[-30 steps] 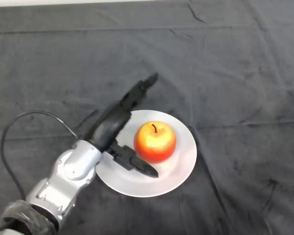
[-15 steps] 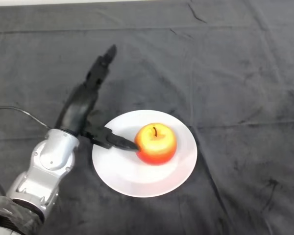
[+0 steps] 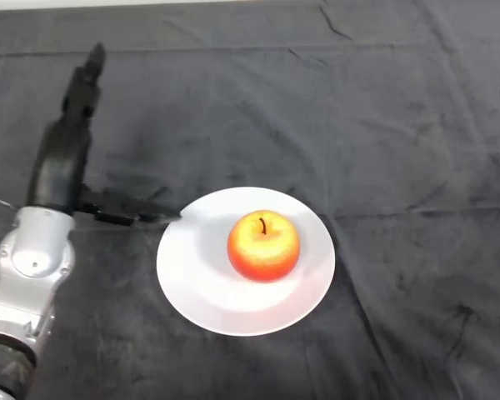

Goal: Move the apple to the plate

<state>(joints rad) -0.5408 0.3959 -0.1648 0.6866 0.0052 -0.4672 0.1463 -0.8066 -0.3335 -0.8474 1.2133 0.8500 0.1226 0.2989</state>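
Head view: we see a round, glossy red-and-yellow apple (image 3: 263, 245) with a short stem sitting upright on the smooth white circular plate (image 3: 196, 283). The plate lies on the surface (image 3: 400, 125), draped in wrinkled dark cloth. Left of it, the black robot hand (image 3: 62, 167) is released, fingers straight, grasping nothing.

Count on the dark-clothed table (image 3: 400, 125): one apple (image 3: 263, 245), red and yellow with stem up, one round white plate (image 3: 192, 275) carrying it toward the near edge, and one black hand (image 3: 62, 162) on one silver-grey arm (image 3: 29, 275) by the left edge.
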